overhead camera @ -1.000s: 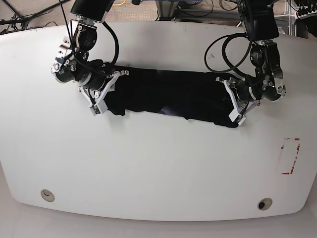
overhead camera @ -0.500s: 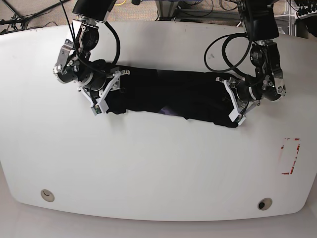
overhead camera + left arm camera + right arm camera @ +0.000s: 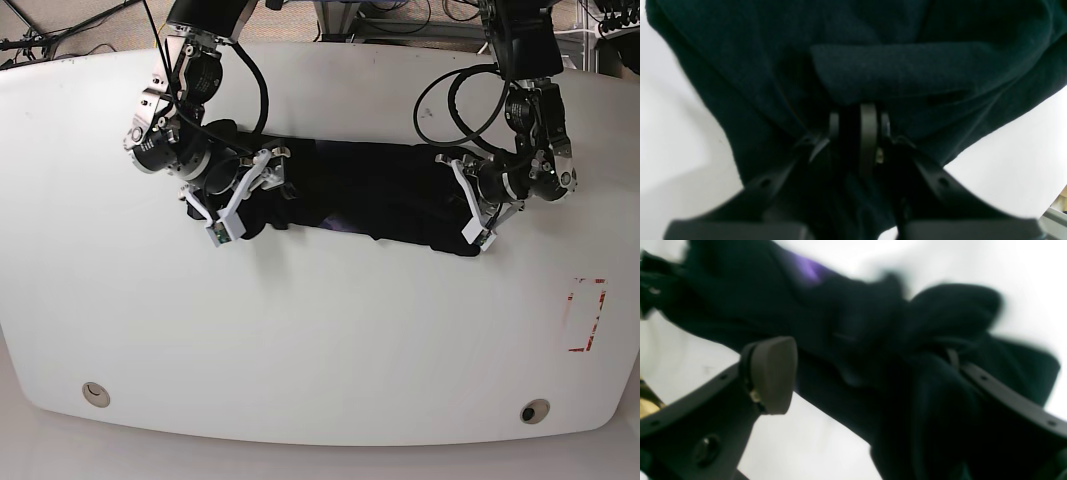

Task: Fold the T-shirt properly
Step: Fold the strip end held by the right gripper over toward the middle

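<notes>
The black T-shirt point(image 3: 360, 195) lies bunched in a long strip across the white table point(image 3: 320, 330). In the base view my right gripper point(image 3: 248, 195) is over the strip's left end, jaws wide apart. The right wrist view shows its fingers point(image 3: 773, 373) spread, with dark T-shirt point(image 3: 873, 340) cloth and a purple patch between and behind them, draped over the far finger. My left gripper point(image 3: 462, 200) sits at the strip's right end. Seen from the left wrist, the left gripper point(image 3: 858, 125) is shut on a fold of the T-shirt point(image 3: 893, 70).
A red-outlined rectangle point(image 3: 585, 315) is marked on the table at the right. Two round holes point(image 3: 95, 393) point(image 3: 535, 411) sit near the front edge. Black cables point(image 3: 450, 100) loop from the arm at the back right.
My right gripper has opened and shifted right and a little down along the shirt's left end, and the cloth there has bunched inward. The left arm has not moved.
</notes>
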Tool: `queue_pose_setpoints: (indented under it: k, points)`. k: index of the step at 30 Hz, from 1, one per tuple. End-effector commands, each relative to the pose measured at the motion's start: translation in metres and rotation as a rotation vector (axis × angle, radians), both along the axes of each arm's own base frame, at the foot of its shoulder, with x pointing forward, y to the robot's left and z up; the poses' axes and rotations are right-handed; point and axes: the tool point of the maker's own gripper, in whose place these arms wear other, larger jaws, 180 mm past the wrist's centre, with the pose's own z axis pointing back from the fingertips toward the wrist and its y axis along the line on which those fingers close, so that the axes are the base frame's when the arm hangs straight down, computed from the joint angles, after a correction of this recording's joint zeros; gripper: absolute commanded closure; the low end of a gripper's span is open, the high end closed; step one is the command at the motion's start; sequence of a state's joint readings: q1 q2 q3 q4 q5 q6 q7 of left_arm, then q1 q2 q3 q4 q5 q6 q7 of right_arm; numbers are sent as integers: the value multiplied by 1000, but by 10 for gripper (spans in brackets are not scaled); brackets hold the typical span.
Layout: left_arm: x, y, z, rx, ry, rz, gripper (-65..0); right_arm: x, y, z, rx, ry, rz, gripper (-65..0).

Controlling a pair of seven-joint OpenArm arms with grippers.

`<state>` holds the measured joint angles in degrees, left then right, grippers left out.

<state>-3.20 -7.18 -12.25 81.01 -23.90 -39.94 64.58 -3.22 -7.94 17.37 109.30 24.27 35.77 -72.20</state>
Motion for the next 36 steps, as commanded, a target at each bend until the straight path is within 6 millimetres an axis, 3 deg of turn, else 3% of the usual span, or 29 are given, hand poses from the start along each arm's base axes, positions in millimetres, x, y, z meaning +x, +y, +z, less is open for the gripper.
queue_pose_setpoints:
  k: [1,11,17,21,25,29,36]
  points:
    - [-28,17,-23,121,131,-32,-68,7,13,20,28,-67,22,-526]
    - [-26,17,-22,120,128,-32,-68,3,23,30,96,-98,43,-526]
    - [-25,16,-22,115,120,-29,-68,4,-6,39,191,-117,-44,-526]
    - [-22,14,-21,101,99,-22,-68,1,-31,34,150,-104,-77,-525]
    - [-20,17,-19,103,87,-18,-68,0,-42,32,109,-98,-73,-525]
    - [-20,21,-19,111,87,-18,-68,1,-45,32,92,-100,-66,-525]
    - [-20,23,-19,116,87,-17,-68,8,-29,27,-24,-108,27,-525]
